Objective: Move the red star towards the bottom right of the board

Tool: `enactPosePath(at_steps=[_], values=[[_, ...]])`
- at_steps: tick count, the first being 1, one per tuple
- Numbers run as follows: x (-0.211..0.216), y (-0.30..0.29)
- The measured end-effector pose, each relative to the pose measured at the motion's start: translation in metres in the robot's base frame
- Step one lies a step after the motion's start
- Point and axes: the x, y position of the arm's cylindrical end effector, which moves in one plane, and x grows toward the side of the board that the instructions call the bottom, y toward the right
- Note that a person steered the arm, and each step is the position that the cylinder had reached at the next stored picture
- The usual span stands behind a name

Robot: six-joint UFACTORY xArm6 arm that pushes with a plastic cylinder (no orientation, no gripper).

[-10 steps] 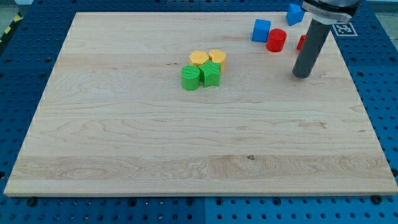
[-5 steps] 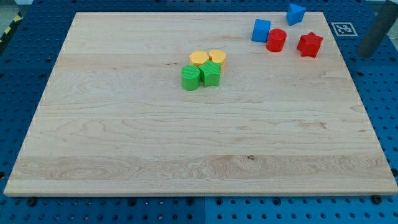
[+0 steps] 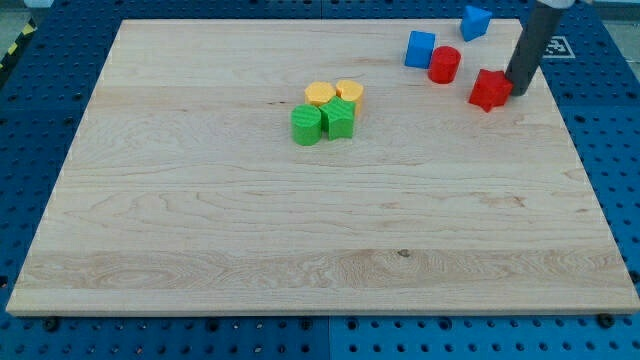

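The red star (image 3: 489, 89) lies near the board's top right. My tip (image 3: 519, 91) rests on the board right beside the star's right side, touching or almost touching it. The dark rod rises from it to the view's top edge. A red cylinder (image 3: 444, 64) stands up and left of the star, apart from it.
A blue cube (image 3: 420, 48) sits left of the red cylinder and a blue triangular block (image 3: 475, 21) lies at the board's top edge. Near the middle, two yellow blocks (image 3: 333, 94) and two green blocks (image 3: 322, 122) are clustered. The wooden board (image 3: 300, 240) ends just right of my tip.
My rod went from in front of the star out to the right edge, then came back to the star's right side. The star has shifted a little down and left.
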Motion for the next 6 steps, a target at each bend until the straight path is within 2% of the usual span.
enactPosePath(at_steps=[1,2,3,5,6], values=[[-0.045,-0.001],[-0.060,-0.026],[-0.009,-0.051],[0.134,-0.032],[0.094,-0.062]])
